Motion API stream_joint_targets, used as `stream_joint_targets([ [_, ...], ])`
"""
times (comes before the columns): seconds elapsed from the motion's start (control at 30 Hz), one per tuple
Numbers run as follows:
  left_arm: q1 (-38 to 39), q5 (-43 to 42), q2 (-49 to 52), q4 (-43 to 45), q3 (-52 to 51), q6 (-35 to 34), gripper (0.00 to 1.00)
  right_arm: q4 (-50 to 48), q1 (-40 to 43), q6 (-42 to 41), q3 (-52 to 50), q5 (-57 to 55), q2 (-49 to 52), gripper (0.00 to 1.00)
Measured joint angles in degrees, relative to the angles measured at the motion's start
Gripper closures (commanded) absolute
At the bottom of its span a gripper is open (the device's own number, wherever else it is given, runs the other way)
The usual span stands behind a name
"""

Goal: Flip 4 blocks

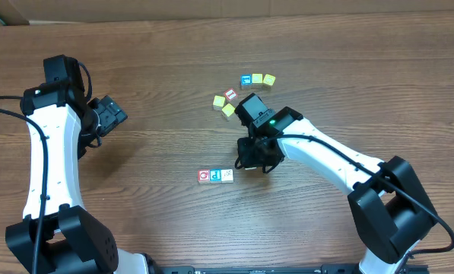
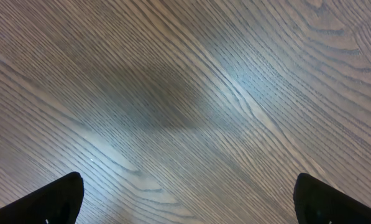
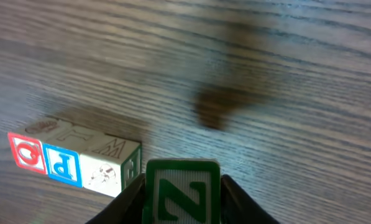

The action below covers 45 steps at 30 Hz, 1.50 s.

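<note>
Your right pincer clamps the green Z block near the Q-P-pale row. Your left pincer gapes wide, empty.

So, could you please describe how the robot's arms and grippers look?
The left arm and right arm have white links, black joints and black cables. The left gripper and right gripper are black; a green light glows near the right one.

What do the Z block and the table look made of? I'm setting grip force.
The Z block has a painted green-and-white face with a slight sheen. It is probably wood, since the P block nearby shows a bare tan side with a raised letter. The table has a smooth wood-grain surface with soft glare. It could be solid wood or laminate; I cannot tell which.
</note>
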<state>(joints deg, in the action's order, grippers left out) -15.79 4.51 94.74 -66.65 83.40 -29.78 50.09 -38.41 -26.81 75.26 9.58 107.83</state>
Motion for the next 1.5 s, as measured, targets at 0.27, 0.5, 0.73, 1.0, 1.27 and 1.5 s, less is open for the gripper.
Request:
stream_joint_targets([
  [0.27, 0.0, 0.0, 0.0, 0.0, 0.0, 0.0, 0.00, 0.1, -0.3, -1.2, 0.0, -0.2, 0.0, 0.48],
  [0.5, 0.0, 0.0, 0.0, 0.0, 0.0, 0.0, 0.00, -1.5, -0.3, -1.5, 0.0, -0.8, 0.0, 0.43],
  [0.73, 0.0, 0.0, 0.0, 0.0, 0.0, 0.0, 0.00, -2.6, -0.2, -1.4, 0.0, -5.0, 0.0, 0.58],
  [1.0, 0.0, 0.0, 0.0, 0.0, 0.0, 0.0, 0.00, -6.1, -0.3, -3.6, -0.1, -7.8, 0.0, 0.92],
  [1.27, 0.0, 0.0, 0.0, 0.0, 0.0, 0.0, 0.00, -7.9, -0.3, -7.6, -5.6, -8.9, 0.0, 0.96],
  [1.5, 0.0, 0.0, 0.0, 0.0, 0.0, 0.0, 0.00, -8.3, -0.3, -8.2, -5.8, -6.6, 0.0, 0.96],
])
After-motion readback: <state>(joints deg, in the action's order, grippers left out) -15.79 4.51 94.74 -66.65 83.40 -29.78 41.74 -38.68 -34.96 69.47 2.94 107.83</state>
